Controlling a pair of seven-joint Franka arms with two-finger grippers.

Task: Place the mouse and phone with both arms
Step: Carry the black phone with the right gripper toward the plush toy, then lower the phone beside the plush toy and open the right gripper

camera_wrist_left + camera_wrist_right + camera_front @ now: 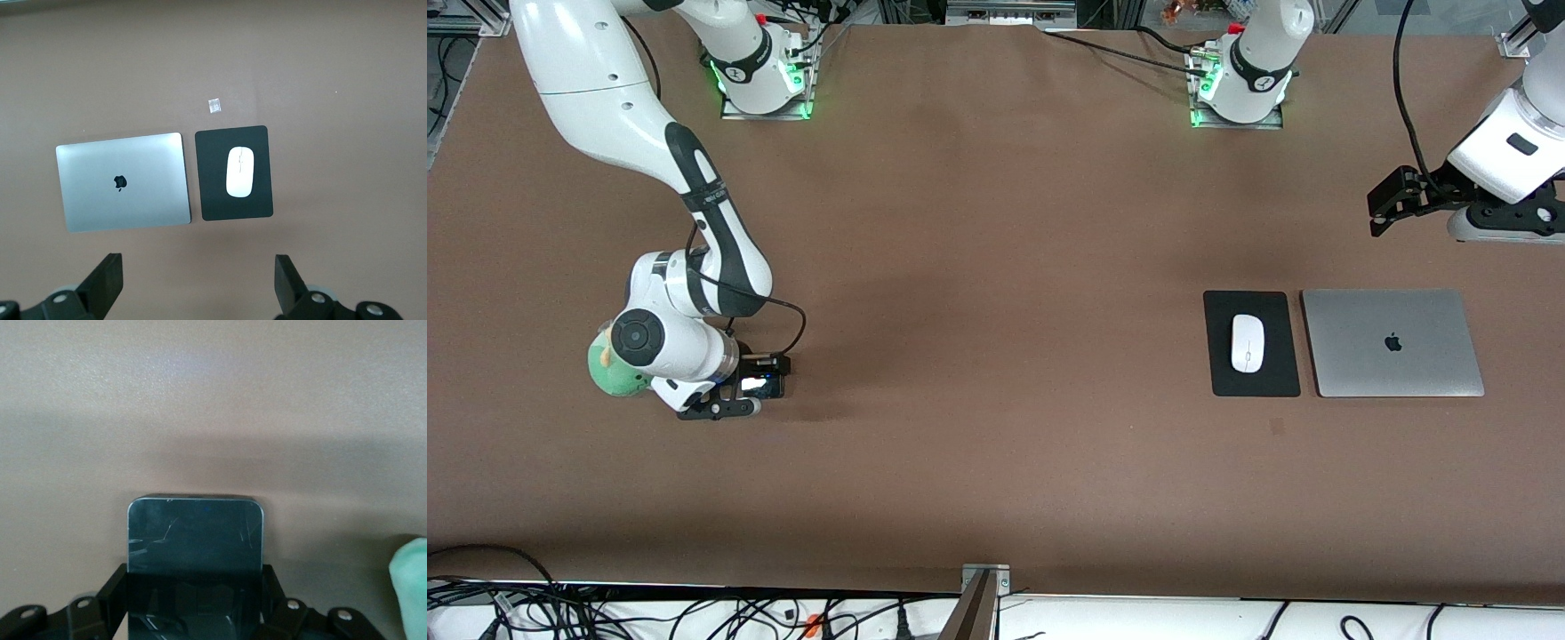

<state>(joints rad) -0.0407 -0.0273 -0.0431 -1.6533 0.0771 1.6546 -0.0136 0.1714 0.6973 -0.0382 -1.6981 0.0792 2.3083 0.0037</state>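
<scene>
The white mouse [1248, 342] lies on a black pad [1218, 373] beside a closed silver laptop [1392, 342], toward the left arm's end of the table; the left wrist view shows the mouse [240, 172] too. The black phone [763, 386] lies flat and low at the table toward the right arm's end. My right gripper [751, 391] is down at it, and in the right wrist view the fingers [115, 590] are opening to let go of the phone [193, 533]. My left gripper [1383, 209] is open and empty, held high over the table beside the laptop; its view shows it [198, 267] spread wide.
A green plush toy [609, 369] sits right next to the right wrist and shows at the edge of the right wrist view [410, 587]. The laptop [120, 180] and pad [213, 193] lie side by side. A small square mark [214, 105] is on the table near the pad.
</scene>
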